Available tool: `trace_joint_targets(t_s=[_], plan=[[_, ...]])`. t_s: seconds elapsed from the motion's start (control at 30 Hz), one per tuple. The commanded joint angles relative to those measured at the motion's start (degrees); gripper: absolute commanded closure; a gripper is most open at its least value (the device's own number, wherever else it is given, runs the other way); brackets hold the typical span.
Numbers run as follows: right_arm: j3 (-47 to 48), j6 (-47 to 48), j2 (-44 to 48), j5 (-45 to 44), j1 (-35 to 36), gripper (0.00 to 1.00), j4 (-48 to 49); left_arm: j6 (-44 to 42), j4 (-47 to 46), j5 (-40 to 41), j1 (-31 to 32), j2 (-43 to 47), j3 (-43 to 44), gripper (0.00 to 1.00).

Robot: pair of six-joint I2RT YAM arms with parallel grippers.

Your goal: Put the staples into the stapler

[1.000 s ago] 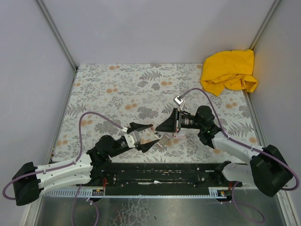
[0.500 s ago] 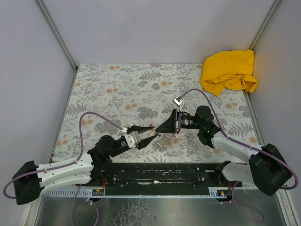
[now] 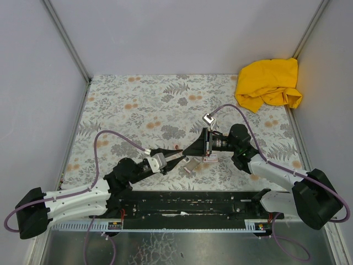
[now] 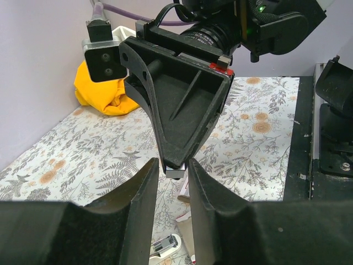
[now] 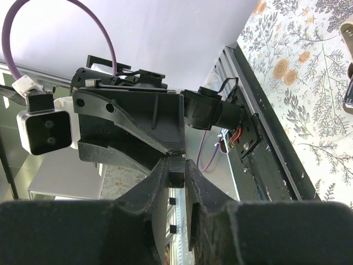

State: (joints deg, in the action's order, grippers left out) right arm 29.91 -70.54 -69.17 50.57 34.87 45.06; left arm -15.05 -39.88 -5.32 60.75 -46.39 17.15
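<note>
Taking the short silvery metal strip of staples (image 4: 175, 173) pinched in the right fingers (image 4: 182, 121), centre your left fingers (image 4: 140, 193) squarely around it; whether they grip yet I cannot tell. The small cream plastic stapler (image 3: 191, 164) lies close by on the near tabletop (image 3: 138, 105).

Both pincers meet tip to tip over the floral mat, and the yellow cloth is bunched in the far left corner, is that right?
Not quite. The top view shows the yellow cloth bunched in the far right corner, not the left. The rest holds: the left pincer and right pincer meet tip to tip over the floral mat.
</note>
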Motion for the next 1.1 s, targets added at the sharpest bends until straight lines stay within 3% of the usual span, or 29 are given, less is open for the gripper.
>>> trace_joint_targets(t_s=[0.0, 0.4, 0.77, 0.97, 1.07], plan=[[0.24, 0.64, 1.73, 1.01, -0.16, 0.79, 0.43, 0.22, -2.78, 0.44, 0.49, -0.37, 2.35, 0.74], [0.32, 0.3, 2.5, 0.85, -0.11, 0.79, 0.14, 0.91, -1.39, 1.08, 0.5, -1.5, 3.3, 0.82], [0.32, 0.32, 2.72, 0.79, -0.11, 0.79, 0.03, 1.6, -1.19, 2.21, 0.5, -1.6, 3.06, 0.75], [0.29, 0.25, 3.15, 0.59, -0.15, 0.79, 0.07, 1.9, -0.07, 2.6, 0.47, -1.99, 3.38, 0.88], [0.28, 0.77, 3.5, 0.26, -0.11, 0.74, -0.26, 2.53, 0.98, 2.72, 0.44, -1.96, 3.58, 0.92]])
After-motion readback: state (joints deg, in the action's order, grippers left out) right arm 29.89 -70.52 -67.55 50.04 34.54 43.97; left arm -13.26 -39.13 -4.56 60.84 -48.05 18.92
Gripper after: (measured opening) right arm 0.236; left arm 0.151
